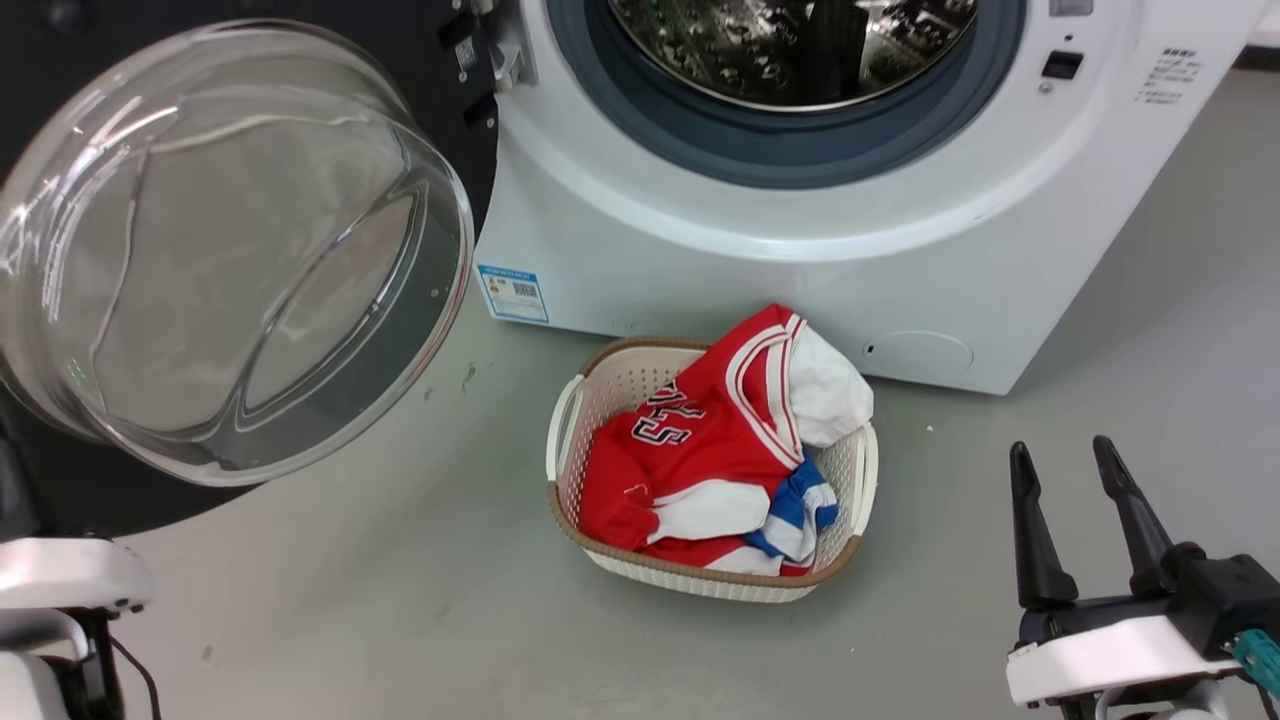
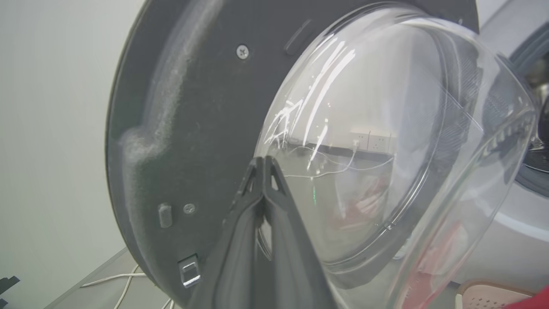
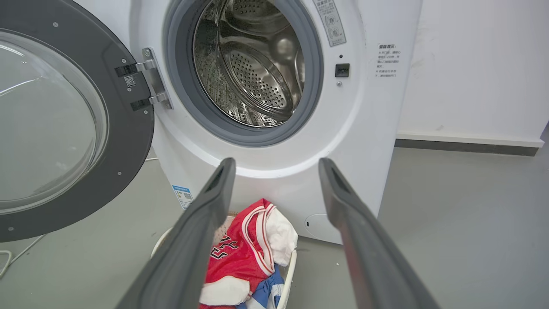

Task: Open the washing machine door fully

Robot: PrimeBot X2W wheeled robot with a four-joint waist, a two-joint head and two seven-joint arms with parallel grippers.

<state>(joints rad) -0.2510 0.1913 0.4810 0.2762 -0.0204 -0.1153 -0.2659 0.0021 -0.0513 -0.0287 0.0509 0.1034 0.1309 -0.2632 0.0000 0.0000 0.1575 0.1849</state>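
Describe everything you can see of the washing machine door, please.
The washing machine door is a large round panel, its inner face matt dark grey plastic with small screws, holding a clear bulging glass bowl. A metal hinge joins it to the washing machine at the left of the drum opening. It stands wide open, inner face outward, a metal catch near its free edge. The left gripper, shut, points at the bowl's rim; contact cannot be told.
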